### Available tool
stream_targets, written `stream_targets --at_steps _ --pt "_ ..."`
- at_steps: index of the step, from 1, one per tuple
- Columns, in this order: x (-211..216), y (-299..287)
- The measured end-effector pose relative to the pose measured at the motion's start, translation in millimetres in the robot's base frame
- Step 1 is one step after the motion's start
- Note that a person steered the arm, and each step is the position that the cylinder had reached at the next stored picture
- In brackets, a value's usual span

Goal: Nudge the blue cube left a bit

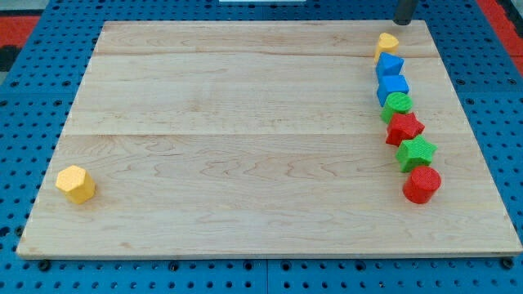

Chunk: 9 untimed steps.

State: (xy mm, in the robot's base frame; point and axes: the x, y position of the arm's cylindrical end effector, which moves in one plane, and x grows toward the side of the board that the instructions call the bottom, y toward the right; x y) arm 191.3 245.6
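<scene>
Our tip (404,22): dark rod end at the view's top right, touching nothing.
Blue plastic cube (393,87): 3rd down the right-hand column, between blue wedge-like block (389,65) and green round block (398,104).
Progress: nudge apparently not yet made; we must reach its right side.

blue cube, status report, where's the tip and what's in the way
My tip at view's top, above the block column, touching nothing. Blue cube third down, unmoved, wedged between another blue block and green cylinder. Left side clear.
</scene>
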Motion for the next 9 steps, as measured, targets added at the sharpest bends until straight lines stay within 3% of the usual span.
stream_targets --at_steps 6,7,8,9 --pt "0.1 81.6" --pt "14.6 98.9" --pt "98.2 94.2" --pt "131.0 33.0"
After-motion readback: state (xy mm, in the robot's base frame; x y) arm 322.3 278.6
